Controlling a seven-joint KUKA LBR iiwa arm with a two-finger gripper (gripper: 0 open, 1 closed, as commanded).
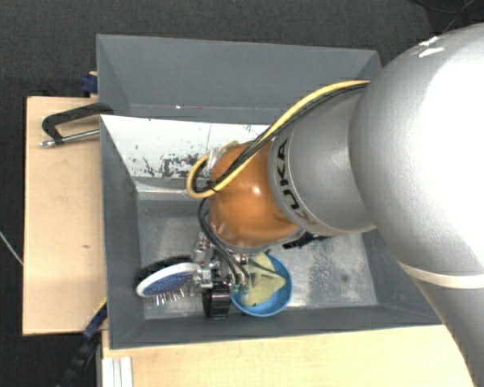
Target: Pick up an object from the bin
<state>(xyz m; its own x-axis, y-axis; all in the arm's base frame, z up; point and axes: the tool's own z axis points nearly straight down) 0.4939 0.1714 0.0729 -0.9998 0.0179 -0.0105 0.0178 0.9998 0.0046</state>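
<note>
**Two things flanked the gripper at the bin's lower edge**

Entry: you had the arm [403,151] reaching in from the right. Its orange cover [242,204] hung over the middle of the bin [226,71], and a yellow cable [306,103] looped across it.

The gripper [214,285] was down at the floor, close to the bin's edge toward the bottom of the view and left of that edge's middle. Whether it was spread or clenched, you could not read from this view; the wrist hardware hid it.

A small black block [216,303] sat at its tip. You could not say whether this was part of the gripper or a loose thing.

Nearest things:
- A brush [163,281] with a blue and white oval head lay flat just left of the gripper, toward the lower left corner, touching it or nearly so.
- A blue bowl [281,298] stood just right of the gripper along the same edge, with a yellow-green piece [262,285] lying in it.

You saw nothing clearly gripped.
</note>
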